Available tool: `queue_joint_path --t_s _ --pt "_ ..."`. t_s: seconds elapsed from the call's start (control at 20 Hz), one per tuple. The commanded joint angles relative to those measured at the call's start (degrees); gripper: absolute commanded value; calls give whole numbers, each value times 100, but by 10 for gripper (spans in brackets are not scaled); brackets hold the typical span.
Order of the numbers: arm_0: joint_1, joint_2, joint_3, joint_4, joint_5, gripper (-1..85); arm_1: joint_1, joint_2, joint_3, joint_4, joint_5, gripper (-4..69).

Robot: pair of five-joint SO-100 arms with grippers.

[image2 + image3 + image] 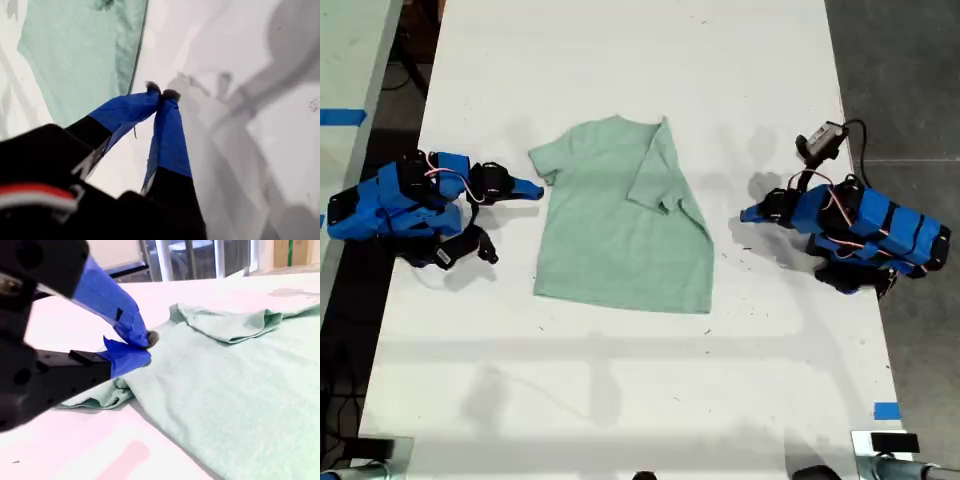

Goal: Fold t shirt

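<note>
The pale mint-green t shirt (pixel 610 230) lies flat on the white table, neck toward the far edge. Its sleeve on the exterior view's right is folded in over the body (pixel 655 170). My first gripper (pixel 744 214) is on the exterior view's right, shut and empty (pixel 161 92), a short way off the t shirt's (pixel 75 55) side edge. My second gripper (pixel 537 188) is on the exterior view's left, shut (pixel 144 347) right at the other sleeve of the t shirt (pixel 240 390). It pinches no cloth.
The white table (pixel 620 400) stretches well beyond the shirt toward the near edge. A small grey device with a cable (pixel 822 140) sits behind the first arm. Blue tape (pixel 886 410) marks the table's edge on the exterior view's right. Dark floor lies past both sides.
</note>
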Motion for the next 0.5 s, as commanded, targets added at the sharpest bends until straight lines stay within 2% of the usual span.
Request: queue_joint_path --t_s 0.0,0.45 --pt "35 26 -9 -141 9 -1 -53 79 255 9 88 20" --pt "53 26 9 -176 0 -1 -62 79 255 9 88 20"
